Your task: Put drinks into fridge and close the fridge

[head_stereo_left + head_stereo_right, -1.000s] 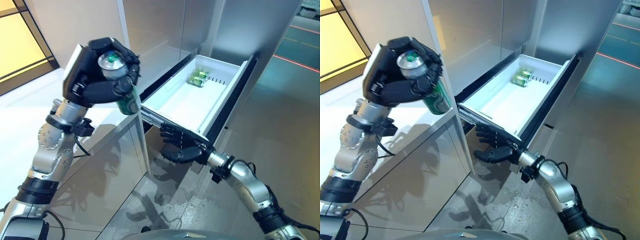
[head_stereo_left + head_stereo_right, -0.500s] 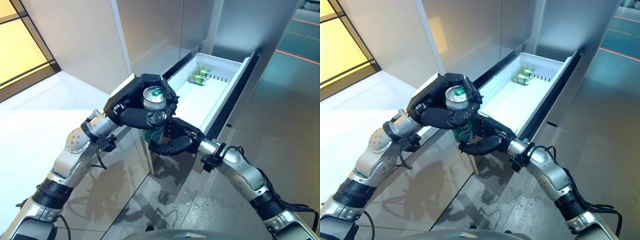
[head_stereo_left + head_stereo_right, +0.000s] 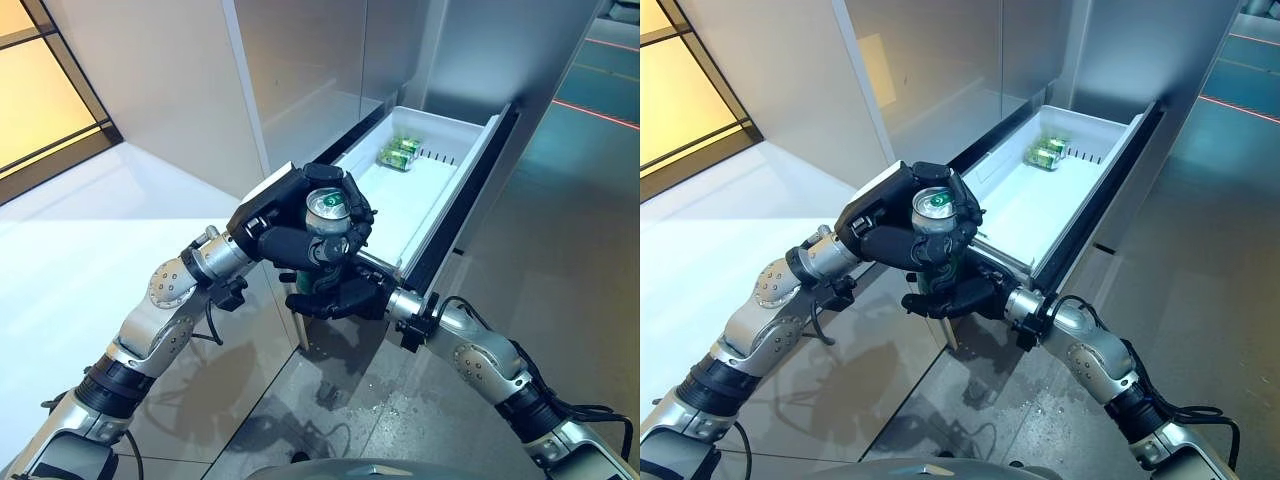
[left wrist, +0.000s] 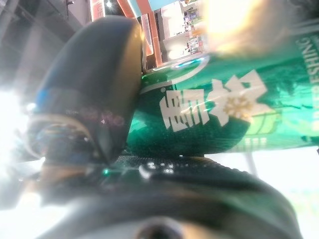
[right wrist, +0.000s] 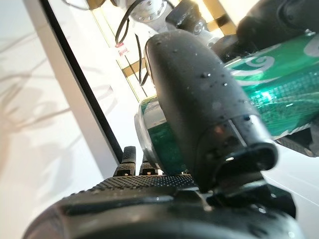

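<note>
A green can (image 3: 326,203) stands upright in my left hand (image 3: 285,215), just off the near end of the open white fridge drawer (image 3: 470,165). My left hand's fingers and thumb are curled round its upper part; the can also shows in the left wrist view (image 4: 224,109). My right hand (image 3: 340,298) is under the left hand and cups the can's lower part. In the right wrist view its thumb (image 5: 199,99) lies against the can (image 5: 279,79). Green cans (image 3: 397,152) lie on their sides at the drawer's far end.
The drawer sticks out of a tall steel-grey fridge front (image 3: 300,60). Its dark front panel (image 3: 455,230) runs along the right side. A white surface (image 3: 70,240) lies to the left, and grey floor (image 3: 560,280) to the right.
My left hand has carried the can a little right and lower, toward the drawer's near end. My right hand has come up under it and is still open at the can's lower part.
</note>
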Controlling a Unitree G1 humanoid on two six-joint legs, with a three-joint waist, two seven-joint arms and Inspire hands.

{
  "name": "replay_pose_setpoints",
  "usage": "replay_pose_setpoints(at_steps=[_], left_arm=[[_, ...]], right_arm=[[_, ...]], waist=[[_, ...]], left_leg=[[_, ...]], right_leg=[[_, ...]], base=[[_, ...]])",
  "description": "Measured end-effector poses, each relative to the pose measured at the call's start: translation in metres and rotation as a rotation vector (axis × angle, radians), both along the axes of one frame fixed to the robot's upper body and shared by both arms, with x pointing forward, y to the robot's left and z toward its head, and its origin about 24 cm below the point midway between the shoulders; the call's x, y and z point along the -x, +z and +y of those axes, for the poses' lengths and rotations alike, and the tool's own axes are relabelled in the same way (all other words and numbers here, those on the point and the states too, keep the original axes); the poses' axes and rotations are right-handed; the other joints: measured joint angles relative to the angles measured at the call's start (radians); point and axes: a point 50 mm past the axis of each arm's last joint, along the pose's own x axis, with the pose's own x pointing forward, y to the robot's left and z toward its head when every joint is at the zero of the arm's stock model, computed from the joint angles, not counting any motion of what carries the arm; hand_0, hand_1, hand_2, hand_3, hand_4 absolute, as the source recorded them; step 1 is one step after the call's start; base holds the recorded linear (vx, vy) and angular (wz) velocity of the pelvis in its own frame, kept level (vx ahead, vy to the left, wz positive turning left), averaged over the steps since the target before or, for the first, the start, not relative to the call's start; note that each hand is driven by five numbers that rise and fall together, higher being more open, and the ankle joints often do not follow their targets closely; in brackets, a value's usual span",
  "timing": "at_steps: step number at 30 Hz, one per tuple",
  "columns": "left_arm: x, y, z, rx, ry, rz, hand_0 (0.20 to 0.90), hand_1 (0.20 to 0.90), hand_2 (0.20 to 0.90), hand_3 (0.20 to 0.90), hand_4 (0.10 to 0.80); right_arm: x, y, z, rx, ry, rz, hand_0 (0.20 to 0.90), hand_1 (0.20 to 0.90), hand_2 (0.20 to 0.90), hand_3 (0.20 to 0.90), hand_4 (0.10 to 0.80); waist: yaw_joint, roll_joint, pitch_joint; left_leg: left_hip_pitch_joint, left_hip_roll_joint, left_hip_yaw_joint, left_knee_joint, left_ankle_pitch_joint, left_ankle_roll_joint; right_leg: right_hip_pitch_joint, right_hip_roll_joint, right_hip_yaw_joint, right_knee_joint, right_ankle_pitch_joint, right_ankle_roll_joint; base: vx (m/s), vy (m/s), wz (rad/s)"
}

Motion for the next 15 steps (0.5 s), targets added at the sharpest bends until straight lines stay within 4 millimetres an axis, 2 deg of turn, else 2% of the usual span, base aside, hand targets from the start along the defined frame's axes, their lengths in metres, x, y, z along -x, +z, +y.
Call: replay_pose_setpoints(at_steps=[15], left_arm=[[-0.0027,-0.0045,-0.0014,0.025,0.006,0.046,0.300,0.300,0.300,0.200,0.100]], right_arm=[[0.0025,-0.0036,0.0027,-0.037,-0.024,0.073,0.900,0.900,0.900,0.900,0.800]], waist=[[-0.004,0.000,-0.001]], left_leg=[[0.000,0.000,0.009,0.000,0.000,0.000]], right_leg=[[-0.008,0.001,0.017,0.005,0.000,0.000]], base=[[0.003,-0.005,-0.02]])
